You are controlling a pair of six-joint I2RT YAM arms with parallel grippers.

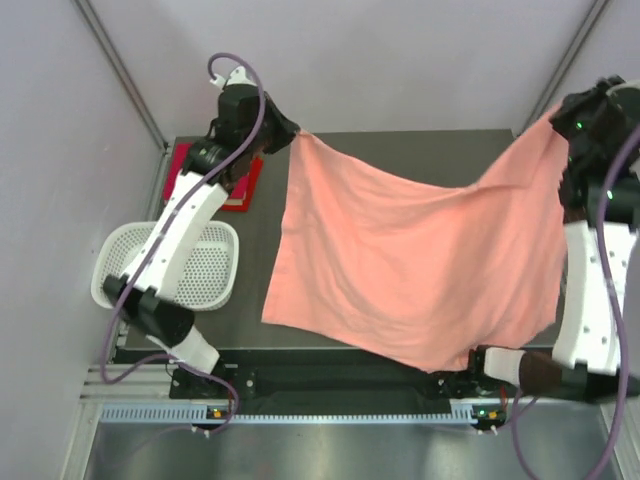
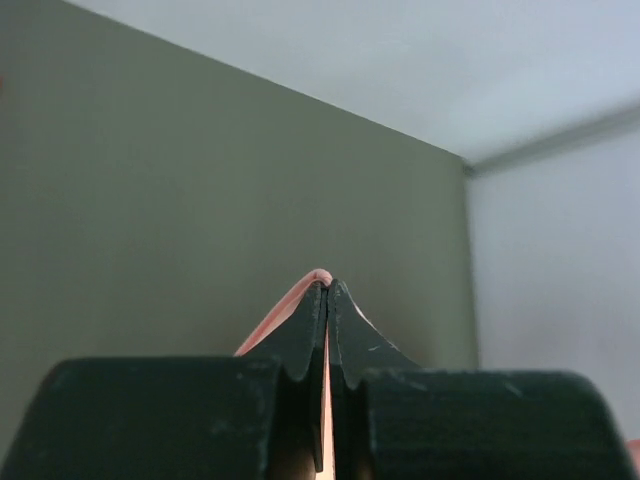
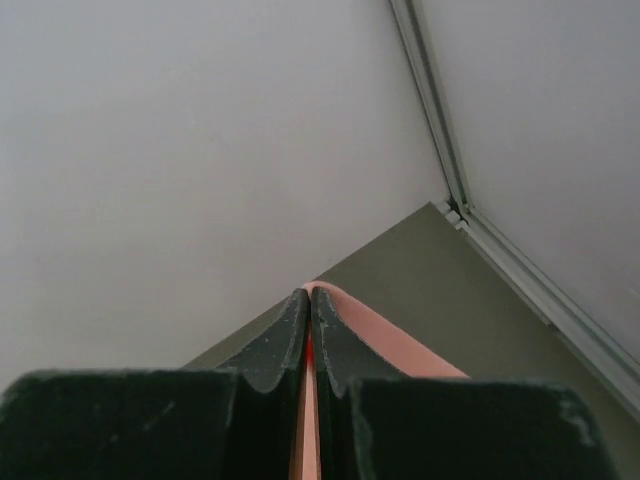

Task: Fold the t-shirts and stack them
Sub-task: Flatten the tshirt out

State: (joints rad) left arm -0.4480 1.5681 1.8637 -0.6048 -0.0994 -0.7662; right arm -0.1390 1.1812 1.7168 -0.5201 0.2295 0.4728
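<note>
Pinching t-shirt (image 1: 400, 260): left gripper (image 2: 327, 286), right gripper (image 3: 309, 294) (spread overhead).

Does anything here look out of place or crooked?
Yes. The salmon-pink t-shirt, pinched by the left tool and the right tool, sags in the middle, and its near edge hangs off the table.

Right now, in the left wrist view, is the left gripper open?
No, the left gripper is shut, pinching an edge of the pink t-shirt.
</note>
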